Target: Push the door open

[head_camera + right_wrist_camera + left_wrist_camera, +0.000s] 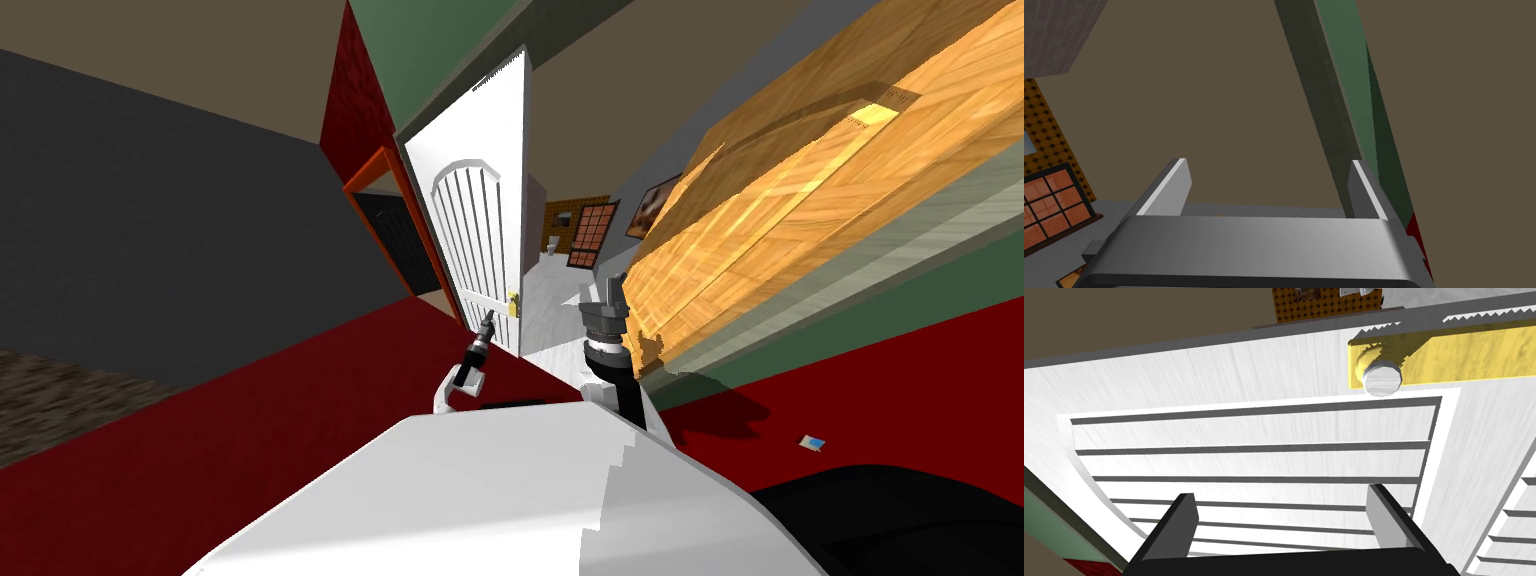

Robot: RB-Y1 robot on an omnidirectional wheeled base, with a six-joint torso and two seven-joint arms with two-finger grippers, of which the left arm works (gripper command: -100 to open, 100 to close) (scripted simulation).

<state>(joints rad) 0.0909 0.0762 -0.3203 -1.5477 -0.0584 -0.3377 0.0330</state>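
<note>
- Faces a white door (480,230) standing partly open, with a gap past its free edge onto a light-floored room (550,300).
- Holds the left gripper (1281,495) close before the door's face, aimed at the arched panel cut with long grooves.
- Shows its two fingers spread wide with nothing between them; cannot tell whether the tips touch the door.
- Finds the round pale knob (1381,378) on a yellow plate (1464,355) near the door's free edge, ahead of the left gripper and off to one side, apart from both fingers.
- Lifts the right gripper (1268,165) upright before the gap, between the door's edge and the big wooden furniture (800,200).
- Holds that claw spread and empty too.
- Stands on a red floor (250,420), with a small pale-blue thing (812,441) on the red wall to the right, well apart from both arms.
- Leaves an orange frame (364,171) on the door's other side, around a black area (400,245).
</note>
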